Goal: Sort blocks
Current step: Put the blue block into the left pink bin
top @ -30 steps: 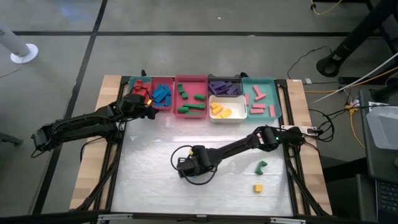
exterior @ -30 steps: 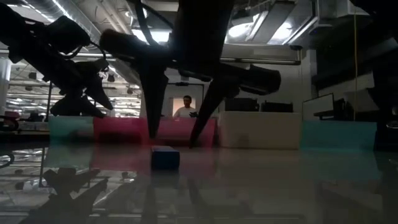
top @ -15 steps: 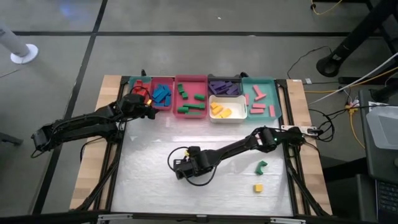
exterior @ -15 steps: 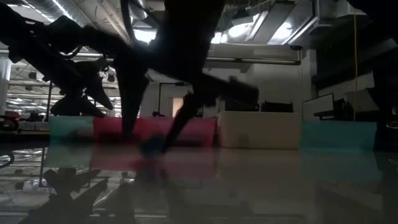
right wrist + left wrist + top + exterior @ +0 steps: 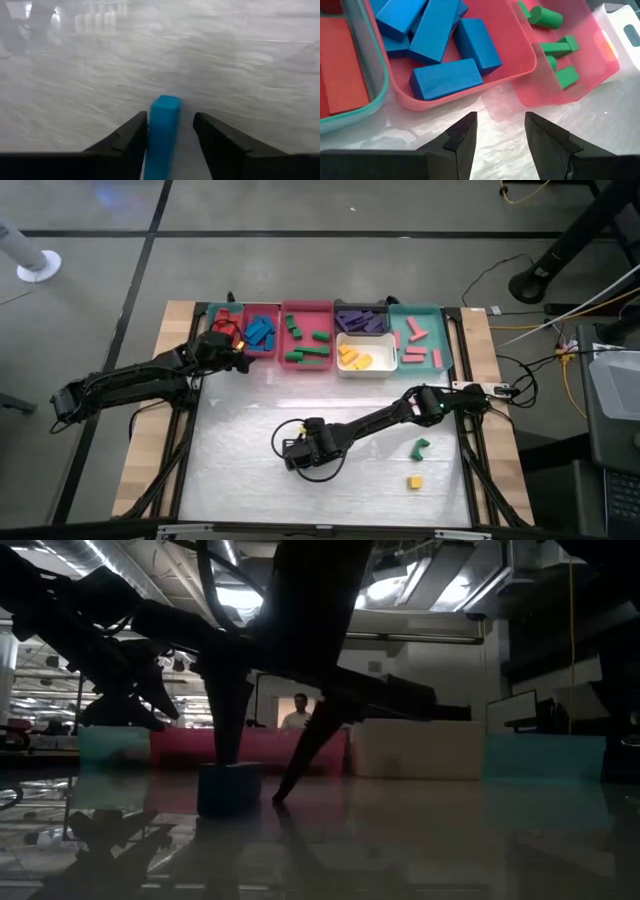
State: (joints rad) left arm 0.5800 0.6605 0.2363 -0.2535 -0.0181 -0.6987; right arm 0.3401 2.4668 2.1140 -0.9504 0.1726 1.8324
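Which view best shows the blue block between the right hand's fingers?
The right wrist view: the blue block stands clear between both fingers. The low view shows it dim on the table; the high view hides it under the hand; the left wrist view misses it.

A row of trays (image 5: pixel 437 311) lines the table's (image 5: pixel 240 480) far edge with blocks (image 5: pixel 262 330) in them. One block (image 5: pixel 229 790) stands on the table between the right gripper's (image 5: pixel 170 131) fingers; two more blocks (image 5: pixel 419 448) lie to its right.

blue block (image 5: pixel 164 125) lying on the table, front of the trays | green block (image 5: pixel 420 447) and yellow block (image 5: pixel 414 481) farther right | other blocks (image 5: pixel 350 322) sorted by colour in the trays
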